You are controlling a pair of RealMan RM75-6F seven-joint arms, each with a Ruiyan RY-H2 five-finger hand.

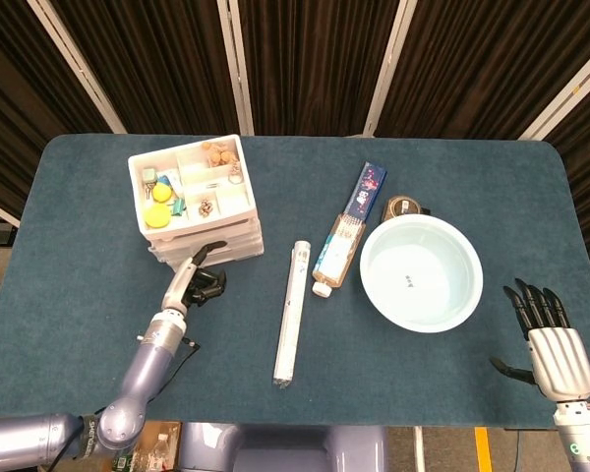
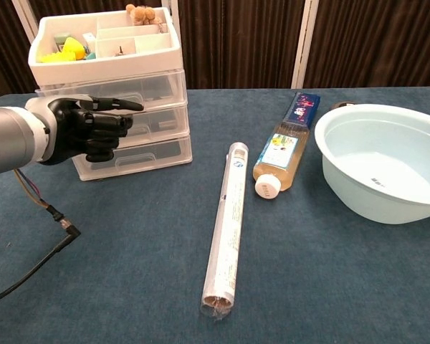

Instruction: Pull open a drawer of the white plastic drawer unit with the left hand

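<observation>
Fingers (image 2: pixel 104 127) of the left hand (image 2: pixel 82 129) are curled, 1 pointing, before the drawer unit (image 2: pixel 122 86) at upper left; holding it? Cannot tell. The right hand (image 1: pixel 546 329) is spread wide.

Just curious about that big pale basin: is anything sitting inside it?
No, the head view shows the basin holding nothing, only its bare pale bottom.

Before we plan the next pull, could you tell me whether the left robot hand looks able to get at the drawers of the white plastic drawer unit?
Probably yes: the left robot hand is right at the front of the white plastic drawer unit, fingers curled, and nothing lies between them.
</observation>
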